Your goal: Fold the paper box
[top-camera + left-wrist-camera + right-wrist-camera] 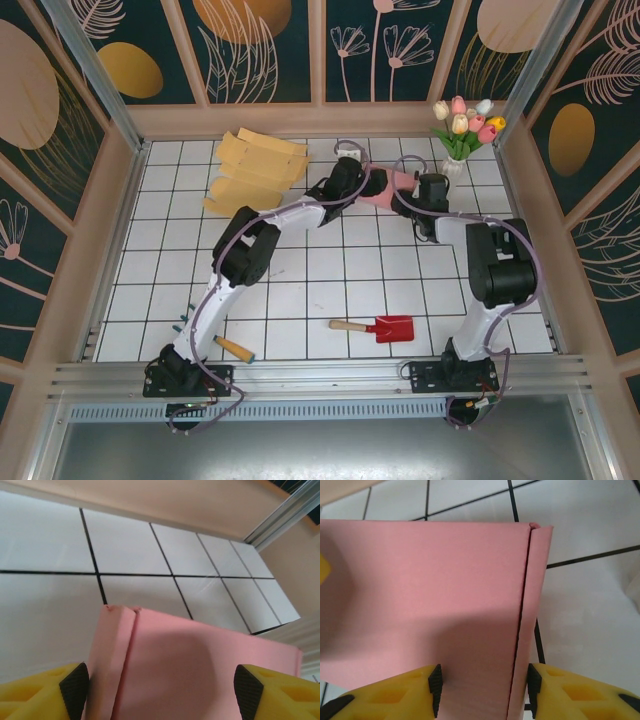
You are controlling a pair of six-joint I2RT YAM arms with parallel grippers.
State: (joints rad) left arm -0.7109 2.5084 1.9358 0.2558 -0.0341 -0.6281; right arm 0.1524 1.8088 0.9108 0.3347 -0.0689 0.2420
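Pink paper box point(385, 189) sits at far centre of the white tiled tabletop point(300, 285), between the two grippers, partly folded. In the left wrist view the box point(190, 670) shows a flat panel with a narrow flap folded over along its left edge. In the right wrist view the box point(430, 595) shows the same kind of narrow flap along its right edge, crease running top to bottom.

Left gripper point(352, 178) is at the box's left side. Its fingers point(75, 690) are wide apart, the left pad touching the flap edge and the panel spanning the gap. No clamp visible.

Right gripper point(428, 190) is at the box's right side. Its fingers point(436, 687) are apart over the panel, the right pad by the flap. Not pinching it as far as seen.

Stack of flat yellow box blanks point(255, 170) lies far left. Vase of tulips point(465, 130) stands in the far right corner. Red toy shovel point(378, 327) lies near the front. Small wooden-handled tool point(233, 348) lies by the left arm base.
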